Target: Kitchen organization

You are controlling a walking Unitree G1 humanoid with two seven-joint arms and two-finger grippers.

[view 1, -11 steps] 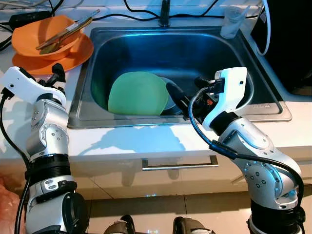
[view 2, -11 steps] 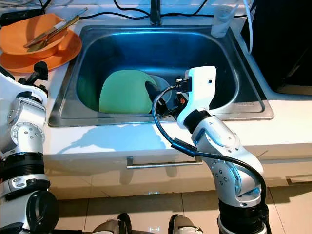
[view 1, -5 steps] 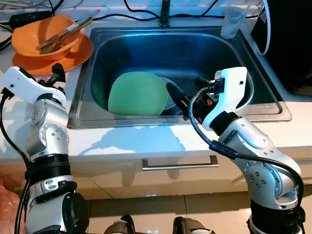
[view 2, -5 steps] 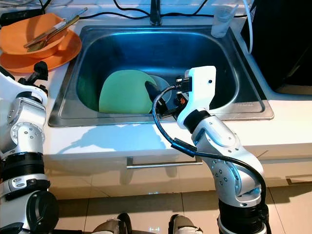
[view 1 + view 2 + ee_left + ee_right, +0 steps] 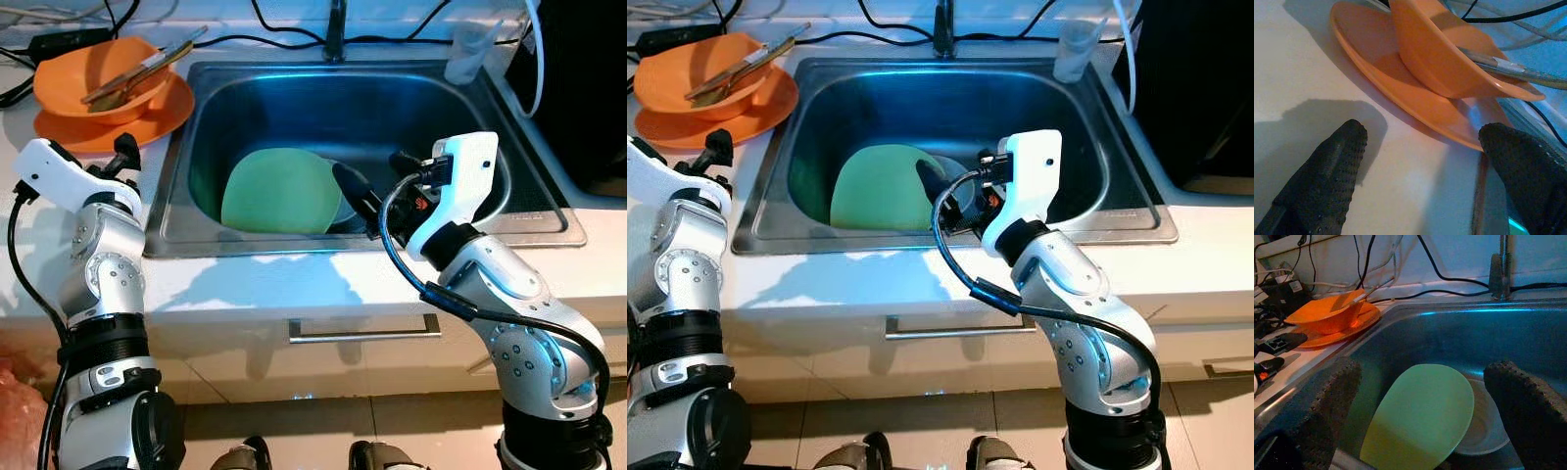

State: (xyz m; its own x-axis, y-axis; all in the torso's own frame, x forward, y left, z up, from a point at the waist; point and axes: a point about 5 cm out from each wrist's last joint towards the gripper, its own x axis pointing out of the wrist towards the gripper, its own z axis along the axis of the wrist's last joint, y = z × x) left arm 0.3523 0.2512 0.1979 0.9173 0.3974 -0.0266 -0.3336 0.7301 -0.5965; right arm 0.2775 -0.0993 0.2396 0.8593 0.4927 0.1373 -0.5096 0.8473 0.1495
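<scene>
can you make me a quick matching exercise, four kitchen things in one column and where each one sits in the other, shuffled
Things:
1. green plate
2. orange bowl
3. clear cup
4. white bowl

Places:
A. on the orange plate, on the counter left of the sink
B. on the counter at the sink's far right corner
C. in the sink, partly under the green plate
D. leaning in the sink, in front of the right gripper

Pairs: 1-D, 2-A, 3-B, 4-C
</scene>
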